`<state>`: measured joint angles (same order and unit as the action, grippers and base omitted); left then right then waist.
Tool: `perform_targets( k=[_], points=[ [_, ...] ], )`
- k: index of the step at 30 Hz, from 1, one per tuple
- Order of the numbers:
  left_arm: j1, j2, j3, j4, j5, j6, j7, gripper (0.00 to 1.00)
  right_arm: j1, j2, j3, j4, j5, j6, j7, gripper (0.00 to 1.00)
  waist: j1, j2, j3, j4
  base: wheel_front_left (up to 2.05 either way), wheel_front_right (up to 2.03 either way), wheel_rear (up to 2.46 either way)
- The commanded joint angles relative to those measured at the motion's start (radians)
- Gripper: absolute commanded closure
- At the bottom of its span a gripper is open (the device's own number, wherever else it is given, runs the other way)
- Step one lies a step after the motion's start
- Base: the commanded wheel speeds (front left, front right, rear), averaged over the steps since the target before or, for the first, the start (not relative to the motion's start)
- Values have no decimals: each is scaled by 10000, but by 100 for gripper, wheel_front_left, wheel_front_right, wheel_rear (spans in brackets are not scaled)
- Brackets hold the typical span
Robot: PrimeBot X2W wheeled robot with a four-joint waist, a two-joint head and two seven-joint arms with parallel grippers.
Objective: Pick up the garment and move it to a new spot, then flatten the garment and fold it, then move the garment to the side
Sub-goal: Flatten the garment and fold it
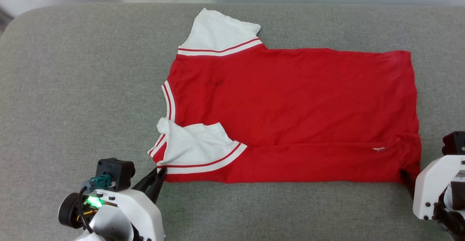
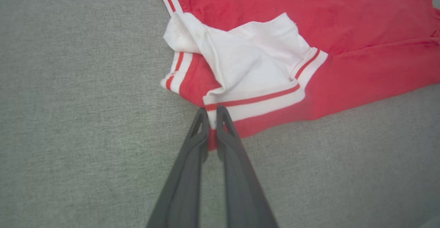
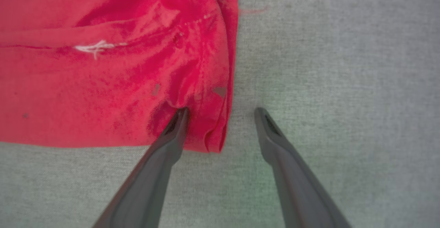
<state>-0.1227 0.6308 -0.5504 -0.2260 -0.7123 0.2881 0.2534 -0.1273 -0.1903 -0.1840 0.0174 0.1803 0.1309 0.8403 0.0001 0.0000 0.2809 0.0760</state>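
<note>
Garment (image 1: pixel 290 99) lies flat and sideways on grey cushion (image 1: pixel 72 88), near edge folded in, left gripper (image 2: pixel 213 113) pinched tight on its near shoulder corner, right gripper (image 3: pixel 221 113) spread wide astride the near hem corner, unclamped, probably both setting up next fold.

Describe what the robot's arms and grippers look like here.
Both wrists wear glossy white shells. The left gripper and right gripper each have two long, tapering dark-grey fingers. The left wrist carries a black box, a teal plug, a green light and a black cable.
</note>
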Motion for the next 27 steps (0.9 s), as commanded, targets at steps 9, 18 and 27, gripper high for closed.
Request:
perform_targets(
  k=[9, 18, 27],
  points=[
    [-39, 112, -110, -70, 17, -15, 181, 100, 110, 155, 730, 1308, 135, 13, 211, 100, -1, 0, 264, 140, 0, 0, 0],
    [252, 258, -172, 341, -106, -21, 300, 100, 213, -237, 283, 1215, 204, -10, -59, 100, -1, 0, -214, -15, 0, 0, 0],
    [1130, 645, -369, 366, -301, 62, 486, 100, 945, -769, -40, 149, 613, -10, 195, 100, -1, 0, -1107, -195, 0, 0, 0]
  ],
)
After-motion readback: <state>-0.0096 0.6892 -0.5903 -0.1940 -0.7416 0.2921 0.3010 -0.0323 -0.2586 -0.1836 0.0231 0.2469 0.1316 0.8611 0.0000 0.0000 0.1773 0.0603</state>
